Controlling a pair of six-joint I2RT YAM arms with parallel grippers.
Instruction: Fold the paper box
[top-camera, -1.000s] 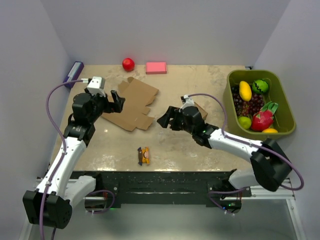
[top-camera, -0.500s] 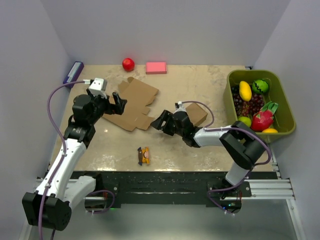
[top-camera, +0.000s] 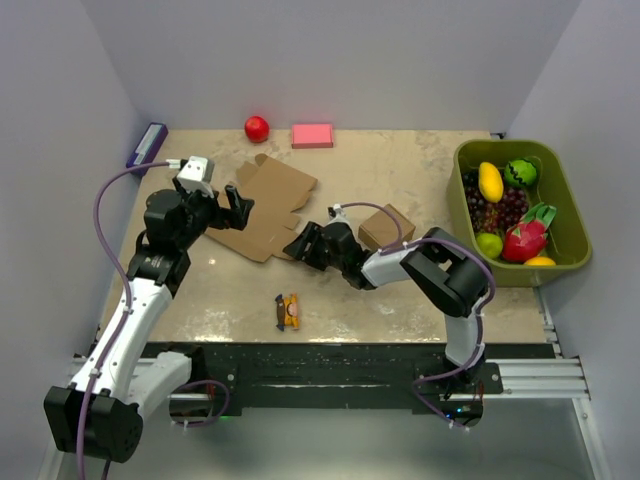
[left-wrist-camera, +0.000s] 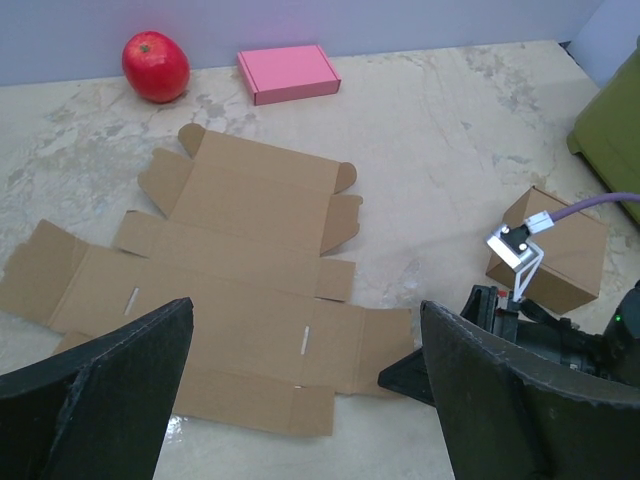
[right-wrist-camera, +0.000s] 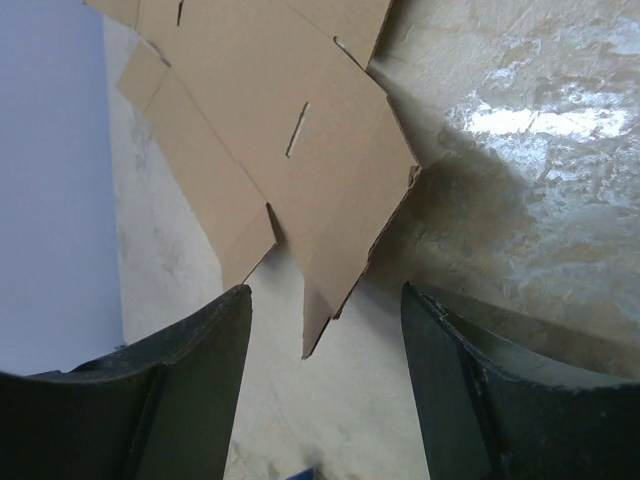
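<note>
Between the fingers of the right pincer, which stand apart w/ nothing clamped, pokes the near corner flap of the paper box. That flap's edge looks a touch raised off the surface, tho the wrist view is too close to be sure. Across the sheet, the left pincer is spread fully wide, hovering by the left edge and holding nothing.

Box itself: a flat brown cut-out, unfolded, lying left of centre on the surface, w/ flaps and tabs fanned out and pre-cut slots showing. Just right of it stands a small cube carton, apart from the sheet.

Handling, as a guess:
- Thin cardboard, v. light, stiff across the panels but bending readily along the creases.
- Surface is smooth, so it'll likely slide when pushed rather than lift.
- Not fragile, but a hard pinch could crumple a tab.

Best hold is prob. an outer flap edge near a crease, w/ the other arm pinning the middle panel so the sheet can't skate off.
</note>
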